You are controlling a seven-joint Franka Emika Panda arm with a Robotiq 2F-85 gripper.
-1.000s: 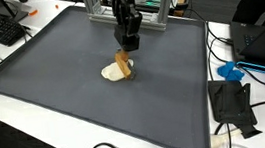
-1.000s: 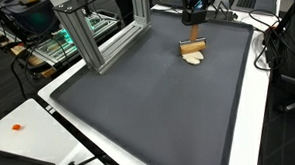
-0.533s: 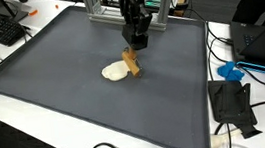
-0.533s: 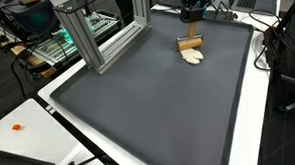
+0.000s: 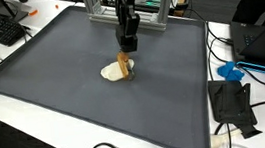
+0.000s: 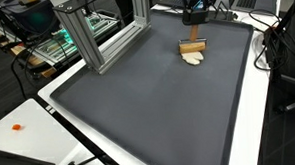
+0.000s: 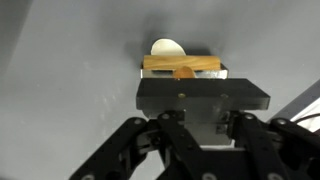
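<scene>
Wooden roller is seen at frame centre in an exterior view, gripped by the closed hand, touching a pale oval piece on the grey surface. In an exterior view the roller is found upper right. In the wrist view it is clamped at centre

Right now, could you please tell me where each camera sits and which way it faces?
Exterior view: raised, at the near edge of the grey mat, facing the aluminium frame beyond; the gripper shows.
Exterior view: raised off a mat corner, frame at left; the gripper shows far off.
Wrist view: looks down past the gripper onto the wooden roller.
All three share roller and pale oval piece.
</scene>
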